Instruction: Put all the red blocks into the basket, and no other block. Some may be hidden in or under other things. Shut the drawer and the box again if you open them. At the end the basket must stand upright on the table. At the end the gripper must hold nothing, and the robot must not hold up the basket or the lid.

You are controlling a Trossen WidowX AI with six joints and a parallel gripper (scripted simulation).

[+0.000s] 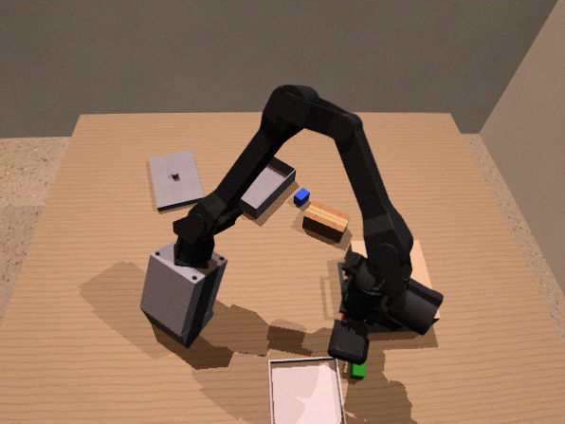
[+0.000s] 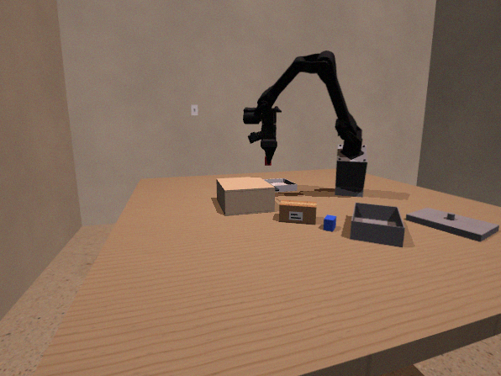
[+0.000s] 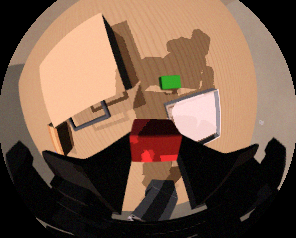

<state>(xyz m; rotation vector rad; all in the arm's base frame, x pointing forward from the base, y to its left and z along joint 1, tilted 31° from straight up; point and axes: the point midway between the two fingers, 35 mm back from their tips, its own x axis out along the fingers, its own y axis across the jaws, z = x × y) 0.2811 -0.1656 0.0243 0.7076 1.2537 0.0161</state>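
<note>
Nearest the top camera, a shallow white rectangular basket (image 1: pixel 305 390) with thin walls sits on the wood-grained tabletop (image 1: pixel 95 388), cut off by the lower frame edge. Just beside its right wall lies a small glossy green block (image 1: pixel 357 370), apart from it. Above these, the matte black gripper (image 1: pixel 348 323) points downward, clenched on a red block (image 3: pixel 156 140), a smooth cube held well above the tabletop; in the exterior view the cube shows as a red tip (image 2: pixel 266 161) below the fingers. In the wrist view the red block hangs over the tabletop near the basket's corner (image 3: pixel 195 115), with the green block (image 3: pixel 169 82) beyond. Behind the gripper, largely hidden by the arm, stands the tan drawer cabinet (image 2: pixel 245 194), a plain box whose dark-handled drawer (image 3: pixel 90 115) shows in the wrist view. To the left, the arm's grey prismatic pedestal (image 1: pixel 180 293) carries the jointed black links. Farther on lie a small brown slatted crate (image 1: pixel 326 219), a blue cube (image 1: pixel 301 196), and an open grey rectangular box (image 1: pixel 267 187) with dark walls. Farthest left, its flat grey lid (image 1: pixel 175 179), with a small central knob, rests apart from the box.
</note>
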